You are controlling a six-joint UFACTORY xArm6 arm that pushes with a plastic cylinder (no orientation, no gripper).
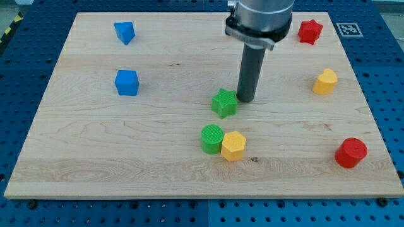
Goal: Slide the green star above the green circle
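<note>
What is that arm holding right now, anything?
Nothing: no gripper, only a rod. My tip sits just to the view's right of the green star.

So my body here is basically a chunky grey metal cylinder [260, 16] coming in from the top of the frame, with a darker clamp ring [251, 34] round its base. Below that it's just a plain straight dark rod [250, 69], ending at my tip [245, 101].

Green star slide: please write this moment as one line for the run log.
my tip: at green star's right edge | green star: just above green circle, slightly right | green circle: touching yellow block
</note>
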